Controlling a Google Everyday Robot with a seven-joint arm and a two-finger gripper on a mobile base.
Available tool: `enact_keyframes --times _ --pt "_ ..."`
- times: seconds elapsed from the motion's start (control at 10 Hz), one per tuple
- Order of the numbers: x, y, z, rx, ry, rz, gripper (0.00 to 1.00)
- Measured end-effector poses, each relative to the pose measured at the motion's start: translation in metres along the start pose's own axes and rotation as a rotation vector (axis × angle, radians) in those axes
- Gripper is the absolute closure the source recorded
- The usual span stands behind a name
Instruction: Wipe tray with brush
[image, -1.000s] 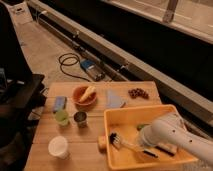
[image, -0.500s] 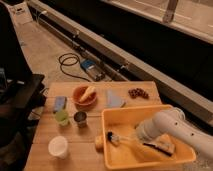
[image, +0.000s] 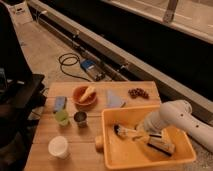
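Versus half a second ago, the brush (image: 122, 131) head sits slightly further toward 1 o'clock in the tray (image: 112, 156); the arm has shifted and risen slightly. On the table (image: 42, 152), left to right: three cups, a white cup (image: 58, 146) at 7 o'clock, a green cup (image: 62, 117) and a metal cup (image: 80, 119) near centre. One blue block (image: 60, 103) at 10. One bowl (image: 85, 95) at 11. One tan lump (image: 99, 142) beside the tray's left wall. One cloth (image: 116, 100). One brown cluster (image: 138, 93) at 1. One tray at 4, with one brush in its left half. The gripper (image: 149, 139), mid-tray, is clamped on the brush handle.
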Motion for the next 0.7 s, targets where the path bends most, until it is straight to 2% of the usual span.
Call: enact_keyframes --times 0.3,0.7 --pt "0.001 0.001 -0.011 0.022 0.032 -0.037 1.0" --pt "0.037 -0.022 -0.028 0.058 0.14 -0.029 1.0"
